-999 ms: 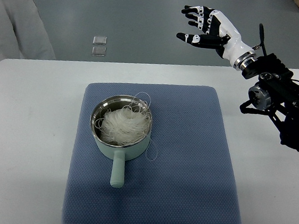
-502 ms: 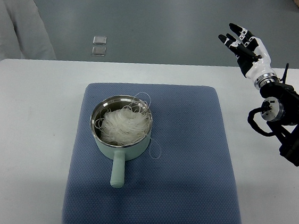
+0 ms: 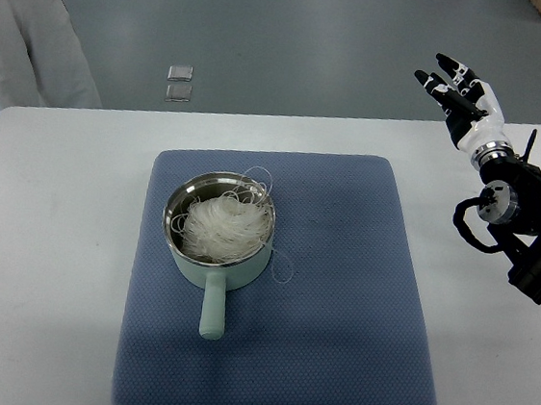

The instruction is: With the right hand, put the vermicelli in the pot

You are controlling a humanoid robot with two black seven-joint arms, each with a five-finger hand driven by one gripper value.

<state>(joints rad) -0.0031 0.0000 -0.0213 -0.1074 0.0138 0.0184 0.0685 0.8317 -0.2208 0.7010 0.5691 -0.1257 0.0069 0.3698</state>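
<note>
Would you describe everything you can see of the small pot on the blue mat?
The pot is a small saucepan with a pale mint-green outside, a shiny metal-looking inside and rim, and a stubby mint handle pointing toward the camera side. It stands upright on the left half of the blue mat. A white tangle of vermicelli fills it, with loose strands curling over the rim at the far and right sides and down onto the mat. No hand touches it; the right hand is off at the table's far right corner, fingers spread.

The right hand (image 3: 464,95) is white with black fingers (image 3: 447,62). A silver ring joins it to a black arm (image 3: 529,225). A black cable (image 3: 471,228) loops beside the wrist.
</note>
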